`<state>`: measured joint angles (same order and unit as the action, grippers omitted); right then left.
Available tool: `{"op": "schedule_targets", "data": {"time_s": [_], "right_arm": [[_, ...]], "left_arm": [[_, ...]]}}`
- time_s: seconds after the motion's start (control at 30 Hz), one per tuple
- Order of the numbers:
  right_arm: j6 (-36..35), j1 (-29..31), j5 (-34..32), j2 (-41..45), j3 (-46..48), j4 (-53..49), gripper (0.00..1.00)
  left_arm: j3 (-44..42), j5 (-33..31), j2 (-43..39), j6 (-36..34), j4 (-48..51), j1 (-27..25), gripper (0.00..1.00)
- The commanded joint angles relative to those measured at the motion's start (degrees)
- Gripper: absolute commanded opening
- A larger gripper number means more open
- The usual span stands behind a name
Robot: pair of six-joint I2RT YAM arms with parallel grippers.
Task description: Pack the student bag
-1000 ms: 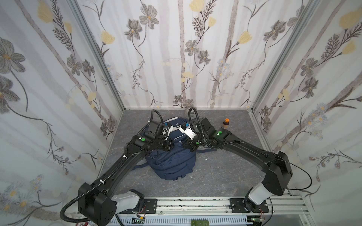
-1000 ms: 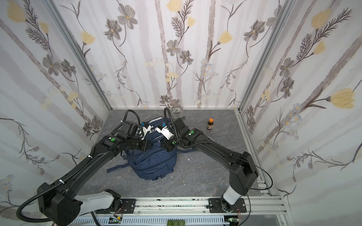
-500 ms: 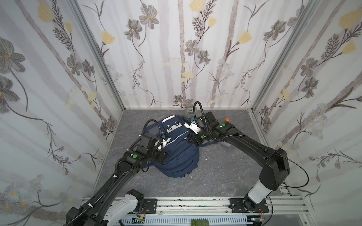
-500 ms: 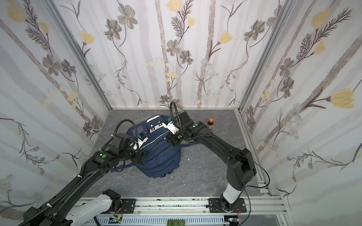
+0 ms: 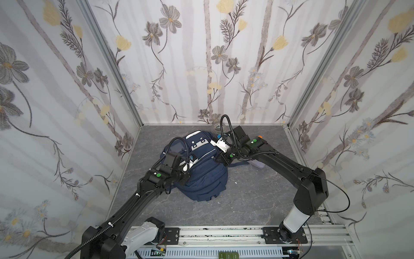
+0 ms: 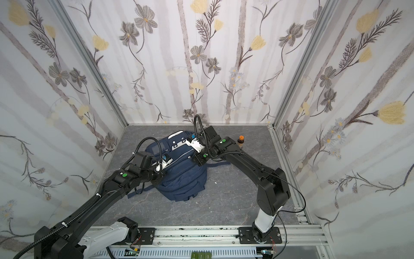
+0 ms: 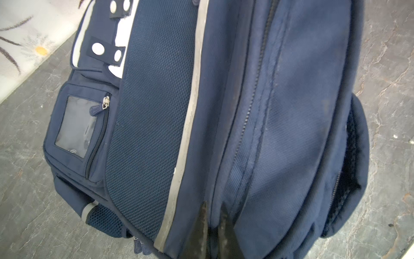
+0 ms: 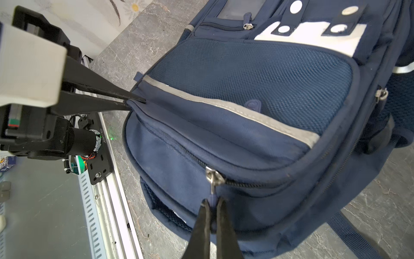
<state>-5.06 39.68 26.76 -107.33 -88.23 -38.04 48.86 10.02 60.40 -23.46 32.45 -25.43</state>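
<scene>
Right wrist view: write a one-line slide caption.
Right gripper pinches a zipper pull on the navy student bag while the left gripper clamps its fabric edge.

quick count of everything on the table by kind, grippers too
backpack: 1
small bottle: 1
clear roll: 1
pale flat item, partly hidden: 1
grippers: 2, left gripper and right gripper
total: 6

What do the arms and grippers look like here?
The left arm and right arm are matte black with white base links, a round green dot near each wrist, and looping black corrugated cables. The left gripper and right gripper have thin, tapered black fingers.
</scene>
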Motion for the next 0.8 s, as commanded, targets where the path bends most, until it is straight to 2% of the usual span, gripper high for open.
{"op": "schedule_targets", "data": {"time_s": [0.0,0.2,0.27,0.37,0.5,0.67,0.77], "right_arm": [[2.16,2.78,1.99,-0.21,-0.71,2.73,0.0],[8.15,8.94,3.4,0.25,0.47,8.15,0.0],[8.67,9.21,3.11,-0.62,0.51,9.01,0.0],[8.19,8.22,1.26,-2.11,-0.81,8.96,0.0],[7.1,2.04,0.29,-4.41,-4.35,7.97,0.0],[3.23,-0.68,-1.17,-7.32,-9.65,2.77,0.0],[2.43,-0.88,-1.41,-6.88,-9.41,1.6,0.0]], "left_arm": [[2.96,3.3,0.48,7.35,-3.57,-0.07,0.0],[8.43,6.4,3.75,17.84,-2.95,-0.06,0.0],[9.81,7.96,4.37,19.62,-2.78,-0.1,0.0],[11.65,9.53,4.47,22.49,-2.41,-0.15,0.0],[12.57,11.76,4.29,29.53,-4.04,-0.86,0.0],[11.63,13.97,6.04,41.79,-12.16,-2.15,0.0],[12.14,13.55,8.32,44.5,-15.82,-2.82,0.0]]}}
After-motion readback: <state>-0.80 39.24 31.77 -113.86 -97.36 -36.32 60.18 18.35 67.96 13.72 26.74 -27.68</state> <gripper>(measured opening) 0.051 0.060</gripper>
